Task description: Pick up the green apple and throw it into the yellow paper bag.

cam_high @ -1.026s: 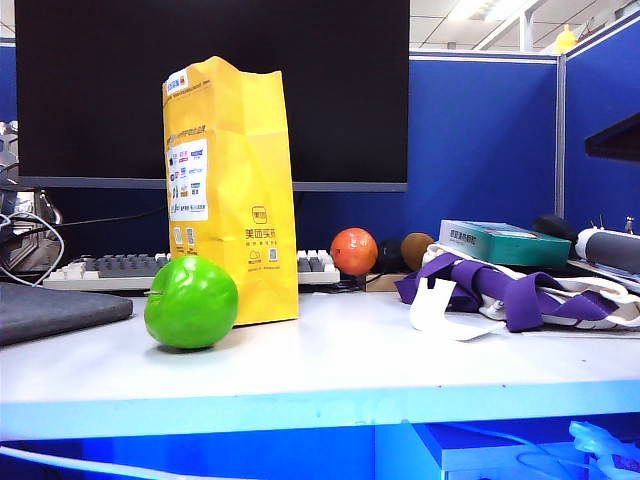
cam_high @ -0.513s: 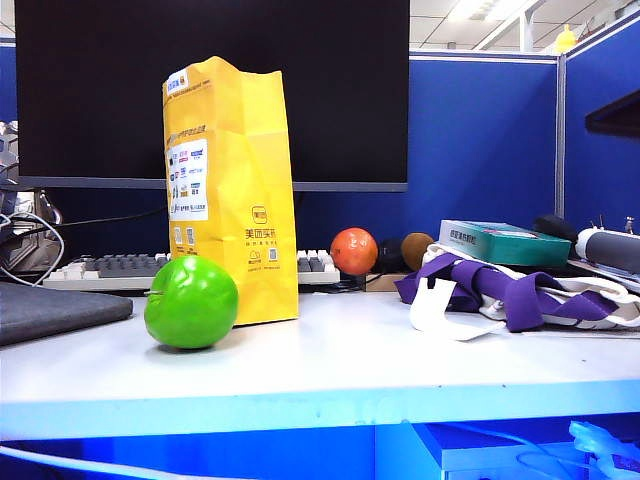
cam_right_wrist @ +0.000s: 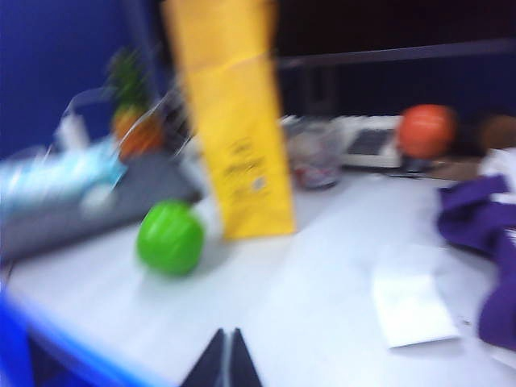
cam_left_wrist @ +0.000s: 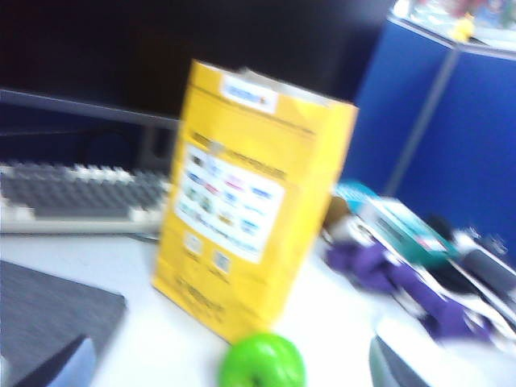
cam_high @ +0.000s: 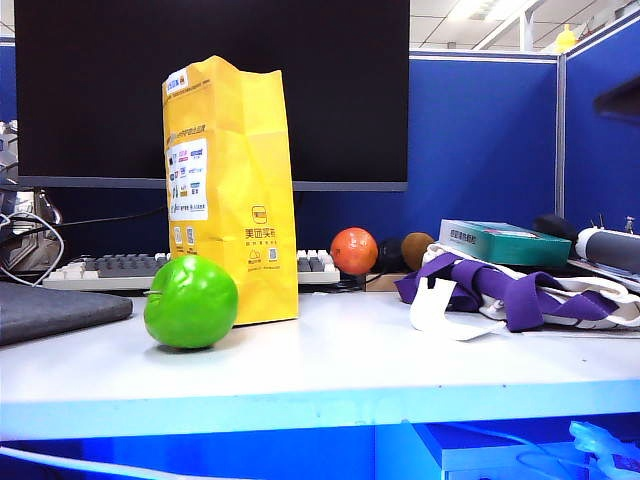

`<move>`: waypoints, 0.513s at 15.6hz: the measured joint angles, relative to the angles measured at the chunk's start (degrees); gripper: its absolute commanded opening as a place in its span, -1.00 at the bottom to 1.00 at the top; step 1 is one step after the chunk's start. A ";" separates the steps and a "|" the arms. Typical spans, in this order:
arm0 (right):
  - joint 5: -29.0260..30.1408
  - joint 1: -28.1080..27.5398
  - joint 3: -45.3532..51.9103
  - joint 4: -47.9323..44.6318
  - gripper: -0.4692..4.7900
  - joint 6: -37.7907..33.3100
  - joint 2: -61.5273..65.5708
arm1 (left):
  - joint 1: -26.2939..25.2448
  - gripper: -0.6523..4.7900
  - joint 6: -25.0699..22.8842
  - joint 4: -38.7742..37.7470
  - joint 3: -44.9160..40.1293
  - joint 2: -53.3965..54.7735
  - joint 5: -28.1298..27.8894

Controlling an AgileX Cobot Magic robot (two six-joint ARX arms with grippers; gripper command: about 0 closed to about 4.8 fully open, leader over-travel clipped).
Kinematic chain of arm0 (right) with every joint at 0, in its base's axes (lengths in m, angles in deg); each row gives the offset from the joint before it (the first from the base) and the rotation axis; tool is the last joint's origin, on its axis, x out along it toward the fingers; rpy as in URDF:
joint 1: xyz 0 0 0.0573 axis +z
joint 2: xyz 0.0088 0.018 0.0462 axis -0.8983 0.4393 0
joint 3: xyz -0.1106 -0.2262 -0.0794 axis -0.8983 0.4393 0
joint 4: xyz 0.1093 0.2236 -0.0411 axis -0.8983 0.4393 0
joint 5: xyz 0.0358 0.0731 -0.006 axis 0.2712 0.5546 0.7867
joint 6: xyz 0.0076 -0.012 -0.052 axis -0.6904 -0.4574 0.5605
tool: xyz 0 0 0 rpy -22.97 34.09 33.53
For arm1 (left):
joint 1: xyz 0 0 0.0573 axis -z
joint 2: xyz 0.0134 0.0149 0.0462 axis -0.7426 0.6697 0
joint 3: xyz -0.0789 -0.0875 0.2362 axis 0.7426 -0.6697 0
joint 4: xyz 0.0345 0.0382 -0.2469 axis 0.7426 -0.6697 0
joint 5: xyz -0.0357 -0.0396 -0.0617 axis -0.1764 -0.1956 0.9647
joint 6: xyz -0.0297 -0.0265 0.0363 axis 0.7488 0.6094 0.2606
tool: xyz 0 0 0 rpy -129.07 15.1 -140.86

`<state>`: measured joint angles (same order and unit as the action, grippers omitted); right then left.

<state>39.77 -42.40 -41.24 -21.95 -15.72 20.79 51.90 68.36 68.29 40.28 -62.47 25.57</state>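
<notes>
White desk (cam_high: 350,360) — green apple (cam_high: 190,301) just in front of yellow paper bag (cam_high: 232,190); left gripper (cam_left_wrist: 234,372) agape, right gripper (cam_right_wrist: 225,363) closed.

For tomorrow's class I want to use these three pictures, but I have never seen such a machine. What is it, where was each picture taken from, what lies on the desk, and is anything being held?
It is a robot with two arms, each ending in a two-finger gripper. One picture comes from a fixed camera facing the desk; the other two come from cameras on the wrists.

On the white desk stand a yellow paper bag, with a green apple right in front of it, an orange-red fruit, a brown fruit, a keyboard and purple cloth.

The left gripper is open, its fingers well away from the apple. The right gripper is shut and empty, well short of the apple. Nothing is held.
</notes>
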 measured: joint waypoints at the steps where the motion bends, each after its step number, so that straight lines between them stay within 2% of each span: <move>1: -3.06 0.00 0.00 -2.73 -0.02 -3.06 0.02 | 0.02 1.00 -0.28 -2.62 3.21 3.65 0.79; 3: -4.70 -0.02 0.00 -8.07 -0.01 -4.07 0.02 | 0.02 1.00 -3.93 -3.15 9.09 11.23 1.46; 4: -4.76 -0.02 0.00 -10.23 0.43 -4.09 0.02 | 0.02 1.00 -6.91 -3.10 12.28 15.43 1.79; 5: -4.79 -0.02 0.00 -10.51 0.69 -4.20 0.11 | 0.02 1.00 -10.01 -3.10 16.06 21.09 1.97; 8: -4.50 -0.02 -1.60 -7.23 0.75 -5.55 1.88 | 0.02 1.00 -12.74 -3.80 23.30 32.61 7.91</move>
<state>35.27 -42.42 -42.84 -29.18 -21.27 22.67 51.92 55.61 64.48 63.58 -29.85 33.48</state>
